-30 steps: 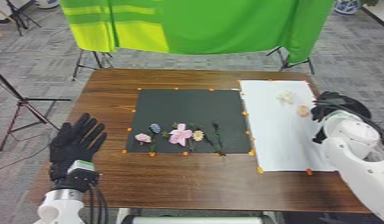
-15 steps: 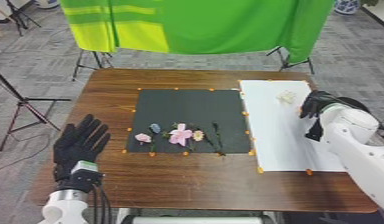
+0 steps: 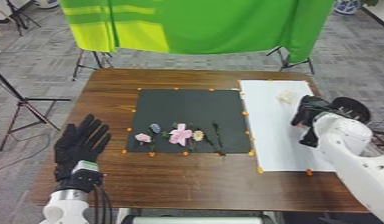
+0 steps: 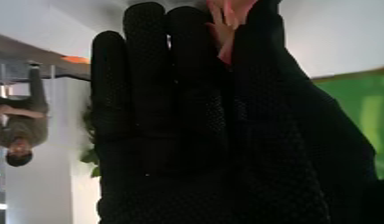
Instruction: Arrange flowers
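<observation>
In the head view my right hand (image 3: 315,116) is over the right part of the white sheet (image 3: 277,150), just below a pale flower (image 3: 286,96). The right wrist view has the right hand (image 4: 180,125) with straight fingers; salmon-pink petals (image 4: 228,22) show between them near the tips, and whether they are gripped I cannot tell. On the black sheet (image 3: 184,107) lie a pink round flower (image 3: 142,137), a blue one (image 3: 156,128), a large pink one (image 3: 180,134), a cream one (image 3: 198,135) and dark stems (image 3: 218,137). My left hand (image 3: 79,142) is open, left of that sheet.
Orange markers line both sheets on the brown wooden table (image 3: 188,185). A round black object (image 3: 351,108) stands at the right edge, beside the right hand. A green cloth (image 3: 197,25) hangs behind the table.
My right hand has moved left over the white sheet and then slightly down. The small orange-tinted flower that showed beside it is now covered. My left hand has barely shifted.
</observation>
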Motion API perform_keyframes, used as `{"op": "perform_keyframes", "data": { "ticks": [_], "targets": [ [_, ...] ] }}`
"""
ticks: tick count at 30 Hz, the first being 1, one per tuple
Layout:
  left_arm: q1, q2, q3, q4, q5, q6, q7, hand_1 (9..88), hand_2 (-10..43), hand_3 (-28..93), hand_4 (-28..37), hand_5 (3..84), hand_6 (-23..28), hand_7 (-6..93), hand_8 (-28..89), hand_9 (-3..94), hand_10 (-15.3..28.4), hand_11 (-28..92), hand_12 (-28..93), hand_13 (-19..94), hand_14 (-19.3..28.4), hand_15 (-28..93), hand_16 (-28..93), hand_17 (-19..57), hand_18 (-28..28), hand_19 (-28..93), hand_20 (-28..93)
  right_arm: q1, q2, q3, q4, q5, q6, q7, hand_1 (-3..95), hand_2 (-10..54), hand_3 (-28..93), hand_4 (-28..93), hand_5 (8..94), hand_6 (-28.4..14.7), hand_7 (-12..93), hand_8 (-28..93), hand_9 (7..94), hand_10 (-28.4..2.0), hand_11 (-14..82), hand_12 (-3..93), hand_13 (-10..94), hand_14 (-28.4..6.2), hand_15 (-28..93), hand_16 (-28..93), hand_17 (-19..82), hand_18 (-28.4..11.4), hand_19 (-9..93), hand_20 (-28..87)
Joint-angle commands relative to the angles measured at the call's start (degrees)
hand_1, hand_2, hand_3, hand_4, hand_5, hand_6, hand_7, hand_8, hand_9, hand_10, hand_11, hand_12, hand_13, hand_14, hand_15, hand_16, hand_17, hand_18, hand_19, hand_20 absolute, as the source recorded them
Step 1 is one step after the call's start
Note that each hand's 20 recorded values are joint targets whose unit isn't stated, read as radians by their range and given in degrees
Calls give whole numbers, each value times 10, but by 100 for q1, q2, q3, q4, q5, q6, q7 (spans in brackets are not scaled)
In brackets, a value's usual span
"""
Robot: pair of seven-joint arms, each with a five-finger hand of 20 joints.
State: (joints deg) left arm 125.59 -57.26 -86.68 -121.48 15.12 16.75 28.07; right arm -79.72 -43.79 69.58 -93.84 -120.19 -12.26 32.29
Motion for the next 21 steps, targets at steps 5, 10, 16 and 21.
{"op": "perform_keyframes", "data": {
  "ticks": [5, 10, 16, 21],
  "targets": [
    [96, -14, -72, -17, 9, -33, -67, 281, 152, 704, -283, 435, 103, 140, -82, 358, 160, 281, 115, 263, 173, 435, -77, -69, 160, 380, 101, 476, -309, -756, -1471, -6, 97, -743, 581, -69, 675, -283, 781, 34, 207, 2, 861, -79, 61, 296, 718, -60, 183, 373, 281, -155, 589, 266],
    [69, 19, -78, -4, 31, -16, -119, 281, 151, 704, -283, 434, 103, 140, -81, 358, 159, 281, 115, 263, 172, 434, -77, -69, 160, 380, 101, 945, -820, -1280, -1487, 83, 5, -857, 578, -69, 679, -283, 780, 35, 204, 2, 859, -80, 61, 292, 711, -61, 182, 372, 278, -158, 583, 262],
    [13, 75, -42, 17, 37, -23, -167, 281, 152, 704, -283, 434, 103, 140, -81, 358, 160, 281, 115, 262, 172, 434, -76, -69, 160, 380, 100, 1150, -1321, -1737, -1121, 106, -418, -817, 575, -70, 683, -283, 780, 33, 202, 2, 857, -81, 62, 290, 710, -62, 184, 371, 277, -158, 584, 262],
    [26, 116, -55, 3, 27, 12, -177, 281, 151, 705, -283, 435, 103, 140, -81, 358, 160, 281, 115, 263, 172, 434, -76, -69, 160, 380, 100, 1119, -1484, -1887, -896, 79, -594, -737, 574, -69, 682, -283, 772, 33, 200, -1, 847, -84, 61, 281, 688, -66, 180, 363, 272, -159, 569, 254]
  ]
}}
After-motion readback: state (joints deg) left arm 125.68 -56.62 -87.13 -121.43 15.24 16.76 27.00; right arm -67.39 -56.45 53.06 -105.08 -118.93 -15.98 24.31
